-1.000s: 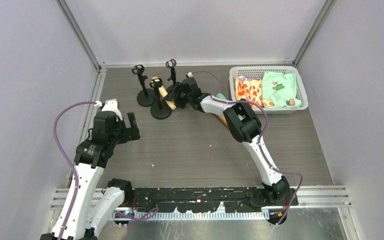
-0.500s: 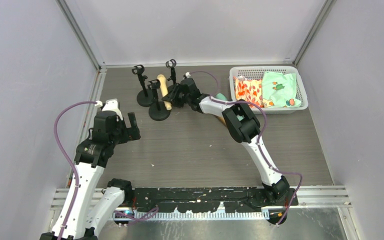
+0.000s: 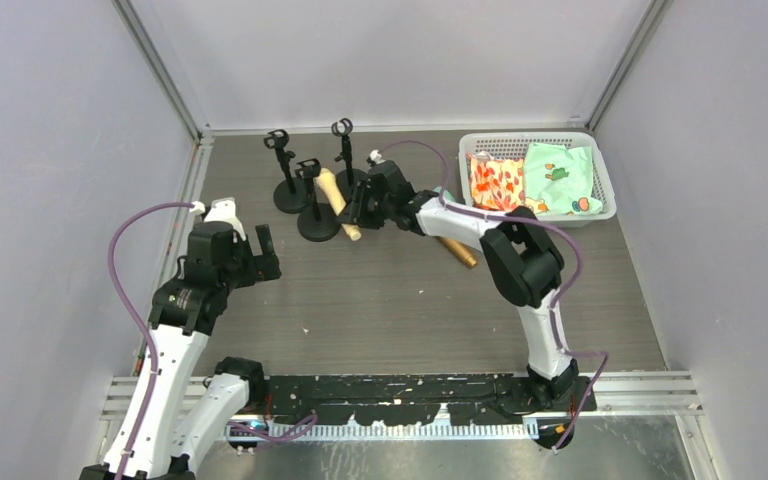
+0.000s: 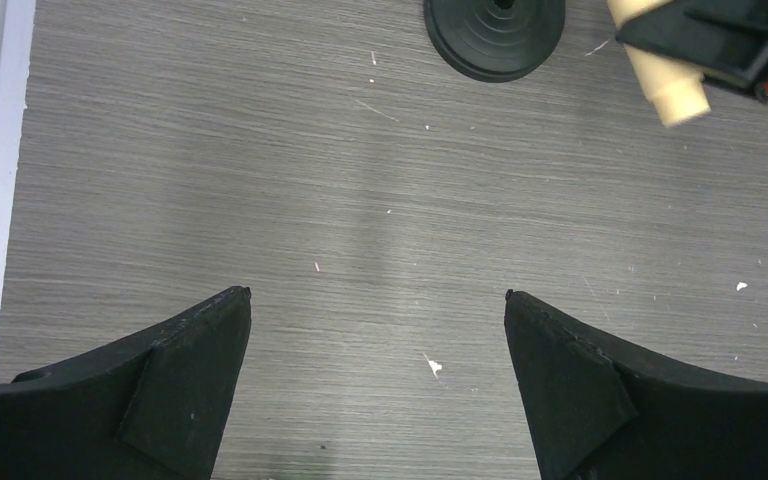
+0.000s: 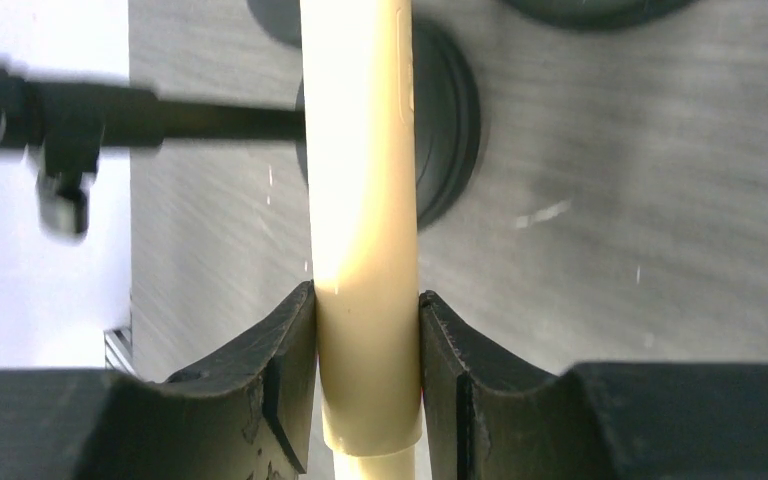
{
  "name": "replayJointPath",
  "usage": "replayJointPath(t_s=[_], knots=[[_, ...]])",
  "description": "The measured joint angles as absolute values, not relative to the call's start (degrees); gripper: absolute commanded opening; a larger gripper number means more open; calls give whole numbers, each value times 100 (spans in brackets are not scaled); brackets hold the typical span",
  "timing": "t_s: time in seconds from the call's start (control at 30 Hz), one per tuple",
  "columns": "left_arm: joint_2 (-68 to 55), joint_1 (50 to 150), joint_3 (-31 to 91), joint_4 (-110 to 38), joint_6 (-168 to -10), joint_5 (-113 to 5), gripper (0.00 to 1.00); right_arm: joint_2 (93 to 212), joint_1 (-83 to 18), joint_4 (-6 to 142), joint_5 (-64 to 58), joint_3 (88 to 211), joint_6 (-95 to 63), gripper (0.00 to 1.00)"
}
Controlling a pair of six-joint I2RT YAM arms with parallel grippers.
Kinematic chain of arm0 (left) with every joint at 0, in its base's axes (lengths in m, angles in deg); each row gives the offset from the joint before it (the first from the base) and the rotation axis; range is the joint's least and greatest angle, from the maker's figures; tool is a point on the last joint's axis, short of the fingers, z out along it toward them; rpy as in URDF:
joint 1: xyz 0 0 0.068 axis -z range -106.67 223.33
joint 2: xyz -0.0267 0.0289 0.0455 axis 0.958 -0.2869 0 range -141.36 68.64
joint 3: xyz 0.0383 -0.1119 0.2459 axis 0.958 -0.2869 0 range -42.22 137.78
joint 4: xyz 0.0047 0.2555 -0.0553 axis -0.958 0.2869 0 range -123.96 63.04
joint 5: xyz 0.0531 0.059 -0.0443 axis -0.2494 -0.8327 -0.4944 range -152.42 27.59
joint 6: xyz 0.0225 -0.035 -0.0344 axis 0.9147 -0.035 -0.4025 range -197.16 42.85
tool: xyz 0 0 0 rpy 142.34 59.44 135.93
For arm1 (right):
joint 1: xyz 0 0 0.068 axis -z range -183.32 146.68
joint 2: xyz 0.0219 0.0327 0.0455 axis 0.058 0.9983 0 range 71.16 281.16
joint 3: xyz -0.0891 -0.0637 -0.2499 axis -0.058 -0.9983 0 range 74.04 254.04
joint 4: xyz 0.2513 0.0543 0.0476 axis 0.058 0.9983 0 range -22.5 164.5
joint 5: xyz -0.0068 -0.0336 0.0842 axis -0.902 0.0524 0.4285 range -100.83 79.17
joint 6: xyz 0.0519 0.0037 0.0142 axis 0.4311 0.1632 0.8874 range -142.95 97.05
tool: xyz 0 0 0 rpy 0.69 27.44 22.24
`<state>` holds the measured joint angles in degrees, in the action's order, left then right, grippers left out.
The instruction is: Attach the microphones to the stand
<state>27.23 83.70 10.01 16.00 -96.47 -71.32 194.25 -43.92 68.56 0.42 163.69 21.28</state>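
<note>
While the left gripper (image 3: 260, 249) hangs idle over the grey wood-grain table (image 3: 400, 300), its fingers spread wide with nothing between them, all the action is on the other side. The right gripper (image 3: 357, 212) is pinching the cream-yellow stick-shaped microphone (image 3: 332, 188) low on its shaft, and the wrist view shows both pads pressed flat against it. We reckon that grip near the tail leaves the long upper shaft free to be offered to a clip.

The microphone slants away from the jaws, its rounded head up beside the clip of the middle black round-based stand (image 3: 312, 200), one of three. In the wrist view the shaft crosses in front of that stand's pole; we cannot tell whether they touch. It does not look seated in the clip yet.

The golden-brown microphone (image 3: 458, 250) lies flat beside the right arm, and the mint-green microphone (image 3: 443, 192) just peeks out near the white plastic basket (image 3: 605, 195).
</note>
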Motion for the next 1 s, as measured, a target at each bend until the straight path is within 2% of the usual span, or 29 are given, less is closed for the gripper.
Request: replayJointPath(t_s=[0.43,0.73,0.93,1.0], knots=[[2917,8370,1001,1597,-9649,-7137,98,17003,-4928,8880,-850,14246,1131,22],[3160,8370,1001,1586,-9651,-7137,98,15786,-5791,10329,-2201,13320,830,33],[3184,8370,994,1573,-9651,-7134,98,15585,-6045,10544,-2583,12662,989,41],[3193,8370,987,1567,-9651,-7134,98,15591,-6102,10563,-2653,12513,1061,46]])
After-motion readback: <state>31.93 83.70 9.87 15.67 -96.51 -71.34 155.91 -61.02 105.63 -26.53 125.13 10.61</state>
